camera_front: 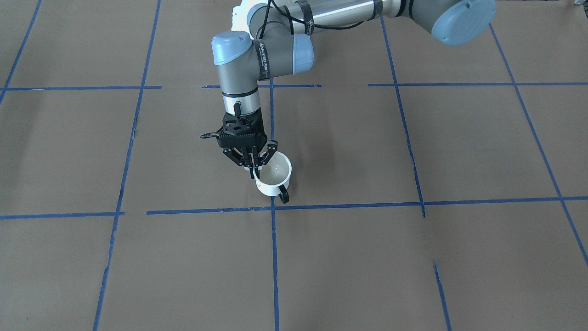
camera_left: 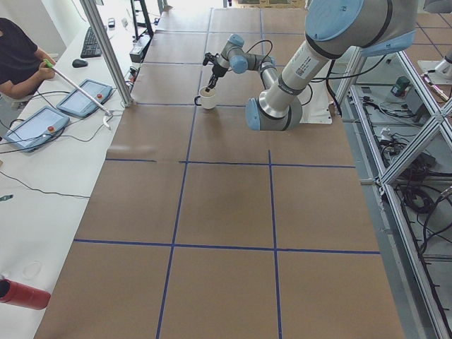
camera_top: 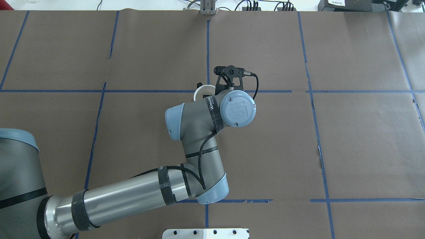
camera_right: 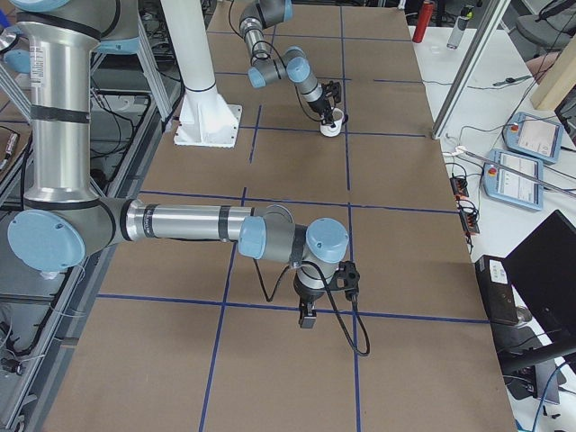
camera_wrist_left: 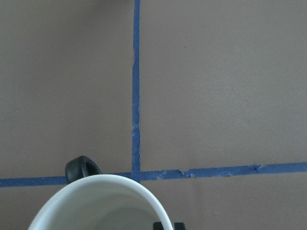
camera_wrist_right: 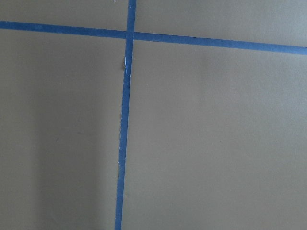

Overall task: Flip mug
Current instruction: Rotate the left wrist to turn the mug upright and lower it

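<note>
Front-facing view: I am reaching in with my left gripper (camera_front: 254, 171) and pinching the wall of the mug (camera_front: 272, 187). One finger is inside the rim and one outside, with the jaws drawn in narrow on it. The mug is standing mouth-up on the table (camera_front: 413, 257), just beside a crossing of blue tape lines (camera_front: 349, 205). Its black handle (camera_front: 284, 196) is pointing toward the camera's side, roughly opposite my fingers. Overhead view: my own wrist is covering the gripper, and only a sliver of white rim is showing beside it at the tape crossing. Left side view: the mug is sitting far down the table under my left arm, too small for detail. Right side view: my right gripper (camera_right: 307, 315) is hanging pointed down over the table, well apart from the mug; I cannot tell whether its jaws are open or closed. Left wrist view: the rim is filling the bottom edge, with the handle peeking out at its left and a dark fingertip showing just inside the rim. Right wrist view: only table and tape are showing. Judgement: I am treating this as a light, rigid, glazed piece, so probably slippery under the pads and likely to chip if dropped. A wall pinch should be carrying its weight, but it may swing in the jaws while turning over. I am therefore reckoning on a firm squeeze seated deep over the rim, away from the handle, and a low set-down.
</note>
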You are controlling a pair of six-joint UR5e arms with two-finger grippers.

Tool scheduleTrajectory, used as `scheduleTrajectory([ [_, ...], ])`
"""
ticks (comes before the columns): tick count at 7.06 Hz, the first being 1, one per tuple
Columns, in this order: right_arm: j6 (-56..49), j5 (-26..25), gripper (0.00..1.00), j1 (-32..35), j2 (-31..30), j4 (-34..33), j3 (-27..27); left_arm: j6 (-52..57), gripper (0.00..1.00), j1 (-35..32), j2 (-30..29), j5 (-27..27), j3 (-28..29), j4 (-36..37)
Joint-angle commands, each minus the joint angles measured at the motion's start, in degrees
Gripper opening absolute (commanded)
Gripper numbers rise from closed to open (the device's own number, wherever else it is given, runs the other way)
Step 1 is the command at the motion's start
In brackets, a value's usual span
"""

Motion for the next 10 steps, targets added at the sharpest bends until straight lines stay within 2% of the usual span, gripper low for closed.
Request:
scheduleTrajectory([
  [1, 0.0, 0.0, 1.00, 0.0, 0.0, 0.0, 0.0, 0.1, 0.26, 0.2, 0.0, 0.0, 0.6, -0.1],
  [2, 0.0, 0.0, 1.00, 0.0, 0.0, 0.0, 0.0, 0.3, 0.51, 0.3, 0.0, 0.0, 0.9, -0.1],
  [3, 0.0, 0.0, 1.00, 0.0, -0.1, 0.0, 0.0, 0.5, 0.92, 0.2, 0.0, 0.0, 0.5, 0.0],
  [4, 0.0, 0.0, 1.00, 0.0, 0.0, 0.0, 0.0, 0.6, 1.00, 0.2, 0.0, 0.0, 0.3, 0.1],
  [7, 0.0, 0.0, 1.00, 0.0, 0.0, 0.0, 0.0, 5.0, 1.00, -2.0, -0.1, -0.6, -8.2, 4.5],
  [8, 0.0, 0.0, 1.00, 0.0, 0.0, 0.0, 0.0, 10.2, 1.00, -4.3, 0.0, -3.0, -13.1, 9.8],
  [10, 0.0, 0.0, 1.00, 0.0, 0.0, 0.0, 0.0, 15.3, 1.00, -11.7, 5.5, -10.6, -21.2, 11.8],
])
